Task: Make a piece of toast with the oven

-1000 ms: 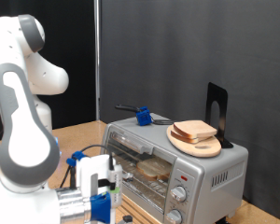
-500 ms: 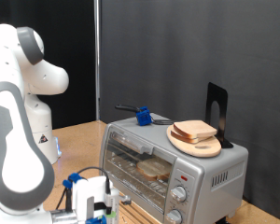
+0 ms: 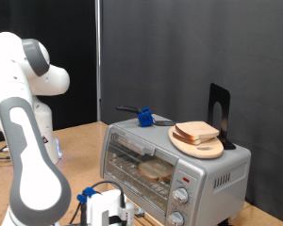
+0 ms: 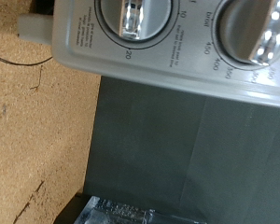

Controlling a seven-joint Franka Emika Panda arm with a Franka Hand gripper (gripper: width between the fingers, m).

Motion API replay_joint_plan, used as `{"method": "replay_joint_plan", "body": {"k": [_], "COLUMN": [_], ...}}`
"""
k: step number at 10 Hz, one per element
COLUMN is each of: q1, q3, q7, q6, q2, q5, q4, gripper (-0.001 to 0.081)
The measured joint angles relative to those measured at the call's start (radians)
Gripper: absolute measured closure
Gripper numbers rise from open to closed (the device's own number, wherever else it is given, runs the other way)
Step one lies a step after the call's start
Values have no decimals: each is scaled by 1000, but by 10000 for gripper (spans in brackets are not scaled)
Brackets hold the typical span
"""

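Exterior view, left to right. White arm [image 3: 28, 141] filling the left side, elbow bent, wrist dropped toward the bottom edge. Gripper [image 3: 108, 215] low at bottom centre, just in front of the oven [image 3: 174, 165], below its door and left of the knobs [image 3: 182, 196]; fingers cropped by the frame, so cannot tell whether apart or together. Nothing seen between them.

Oven door shut. One piece of toast [image 3: 158, 170] lying on the wire rack behind the glass: loading step judged done. Two slices stacked on the wooden plate [image 3: 200, 147] on the oven roof, toward the right. Black and blue tool [image 3: 141, 116] lying on the roof behind.

Wrist view: two knobs close up, timer dial [image 4: 133, 16] and temperature dial [image 4: 254, 28], with the dark panel below. No lit indicator visible. Judgement: bread in, door closed, timer and heat setting apparently outstanding.
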Motion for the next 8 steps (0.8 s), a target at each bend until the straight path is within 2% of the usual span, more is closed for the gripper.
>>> {"method": "replay_joint_plan", "body": {"k": [3,8], "q1": [25,43], "q3": [9,42], "q7": [-26,-63], "q6": [10,37], "q2": [6,6], "q5": [1,9], "q4": [-7,-32], "gripper": [1,1]}}
